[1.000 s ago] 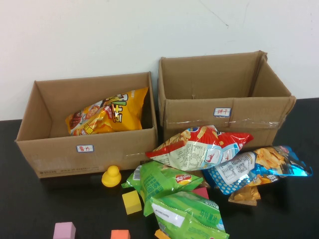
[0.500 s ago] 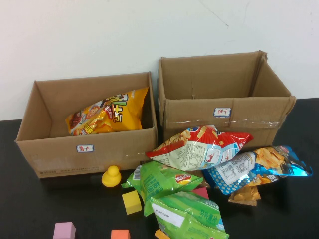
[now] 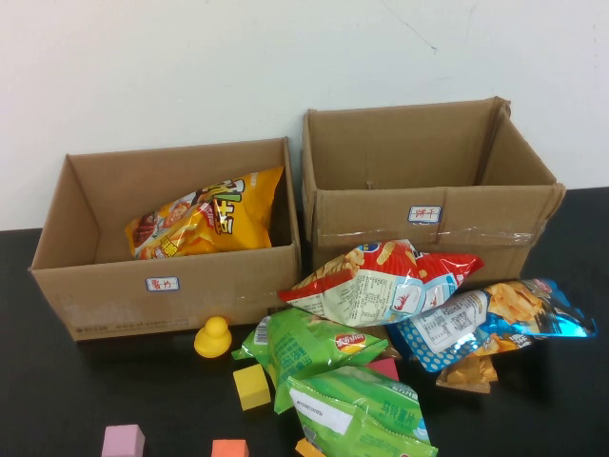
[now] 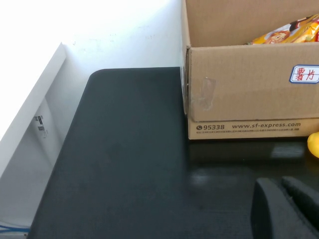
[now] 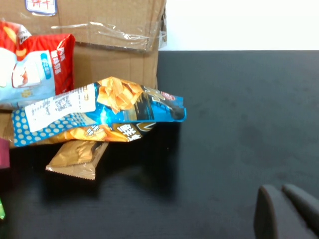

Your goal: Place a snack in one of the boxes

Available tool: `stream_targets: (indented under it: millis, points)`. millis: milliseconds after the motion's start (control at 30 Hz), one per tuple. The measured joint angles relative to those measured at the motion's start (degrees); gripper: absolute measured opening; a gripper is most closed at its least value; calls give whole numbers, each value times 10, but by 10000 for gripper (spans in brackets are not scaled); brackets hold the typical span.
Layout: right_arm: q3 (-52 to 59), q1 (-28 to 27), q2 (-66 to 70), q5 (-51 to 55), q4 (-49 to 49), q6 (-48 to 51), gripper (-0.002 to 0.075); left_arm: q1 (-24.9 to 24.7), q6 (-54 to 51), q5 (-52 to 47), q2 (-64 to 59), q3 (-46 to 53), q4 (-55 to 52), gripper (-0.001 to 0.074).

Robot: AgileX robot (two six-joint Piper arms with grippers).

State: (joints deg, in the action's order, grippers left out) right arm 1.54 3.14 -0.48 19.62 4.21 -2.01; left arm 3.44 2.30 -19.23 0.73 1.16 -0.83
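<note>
The snack lies ungrasped at the lower centre of the worktop; the box, left of centre, awaits it. The left gripper and right gripper appear parked with jaws nearly closed, holding nothing.

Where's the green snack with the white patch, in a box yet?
Out. The green snack lies on the table in front of the low box. Left claw and right claw sit at the table's sides.
</note>
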Motion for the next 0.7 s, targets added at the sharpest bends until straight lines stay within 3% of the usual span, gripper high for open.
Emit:
stream_targets:
  millis: [533, 700]
  points:
    - [0, 0, 0, 0, -2, 0, -1, 0, 0, 0, 0, 0, 0, -3]
    - [0, 0, 0, 0, -62, 0, -1, 0, 0, 0, 0, 0, 0, -3]
